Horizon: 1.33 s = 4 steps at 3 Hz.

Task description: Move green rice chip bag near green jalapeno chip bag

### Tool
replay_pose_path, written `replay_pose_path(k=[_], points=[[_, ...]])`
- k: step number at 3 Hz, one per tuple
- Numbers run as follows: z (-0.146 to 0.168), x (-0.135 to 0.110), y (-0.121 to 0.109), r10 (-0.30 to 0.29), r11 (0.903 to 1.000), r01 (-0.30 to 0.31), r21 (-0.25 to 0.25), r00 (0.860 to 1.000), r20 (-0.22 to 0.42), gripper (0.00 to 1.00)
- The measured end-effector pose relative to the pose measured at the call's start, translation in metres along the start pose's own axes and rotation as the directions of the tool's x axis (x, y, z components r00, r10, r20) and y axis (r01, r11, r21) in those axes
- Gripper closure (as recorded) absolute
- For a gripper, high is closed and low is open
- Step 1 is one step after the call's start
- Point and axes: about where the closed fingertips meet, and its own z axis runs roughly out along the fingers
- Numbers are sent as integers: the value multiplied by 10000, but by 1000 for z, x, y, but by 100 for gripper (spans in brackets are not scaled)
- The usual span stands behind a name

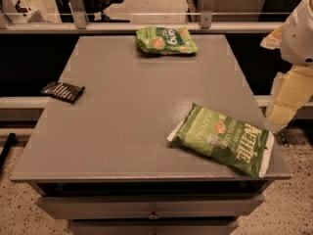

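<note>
The green rice chip bag (166, 40) is small and puffy, with white letters and pictures of rice cakes. It lies at the far middle edge of the grey table (127, 111). The green jalapeno chip bag (222, 138) is larger and flat, lettered KETTLE, and lies askew at the near right corner of the table. My gripper (286, 102) hangs from the white arm at the right edge of the view, beyond the table's right side. It is above and to the right of the jalapeno bag, far from the rice bag, and holds nothing I can see.
A small flat black packet (62, 91) lies at the table's left edge. The table has drawers along its front (151, 207). A rail and chair legs stand behind the far edge. Speckled floor surrounds the table.
</note>
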Motion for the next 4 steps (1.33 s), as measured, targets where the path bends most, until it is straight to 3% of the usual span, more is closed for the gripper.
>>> replay_pose_path(k=[1, 2, 3, 4], points=[[-1, -3, -2, -88, 9999, 87, 82, 9999, 113, 0], [14, -23, -27, -283, 9990, 258, 375, 9973, 685, 0], [48, -65, -83, -322, 9941, 109, 1078, 9797, 1977, 0], [74, -109, -144, -474, 9824, -178, 1861, 9392, 3400, 0]])
